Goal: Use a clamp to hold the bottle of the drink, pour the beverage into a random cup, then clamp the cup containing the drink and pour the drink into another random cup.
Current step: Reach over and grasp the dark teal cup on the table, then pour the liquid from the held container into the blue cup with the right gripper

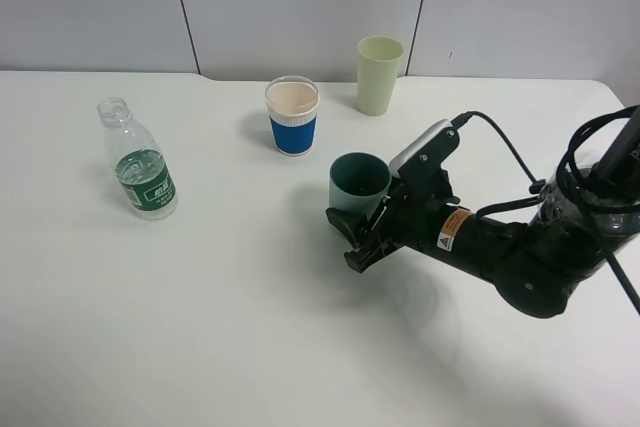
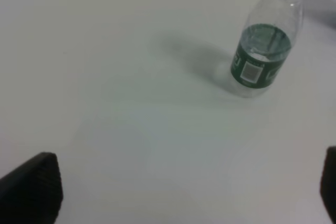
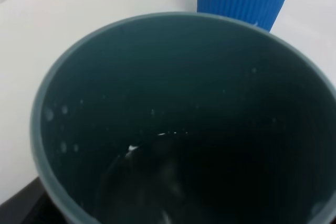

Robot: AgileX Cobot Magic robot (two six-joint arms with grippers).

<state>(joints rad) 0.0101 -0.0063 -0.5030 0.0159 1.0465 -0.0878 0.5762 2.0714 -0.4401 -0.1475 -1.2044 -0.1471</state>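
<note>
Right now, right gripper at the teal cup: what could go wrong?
The right gripper sits low against the dark teal cup. Whether it grips is unclear, so a lift could tip the cup, which holds residue.
The blue-sleeved cup looks nearly full and stands close behind it. An arm swing could knock it.

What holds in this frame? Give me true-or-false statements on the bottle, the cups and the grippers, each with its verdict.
1. The bottle stands upright with no cap. True.
2. The blue-sleeved cup is empty. False: it holds a pale drink.
3. The left gripper is clamped on the bottle. False: its jaws are wide apart and the bottle stands clear of them.
4. The dark teal cup stands upright close to the right gripper. True.
5. The pale green cup lies on its side. False: it stands upright at the back.
</note>
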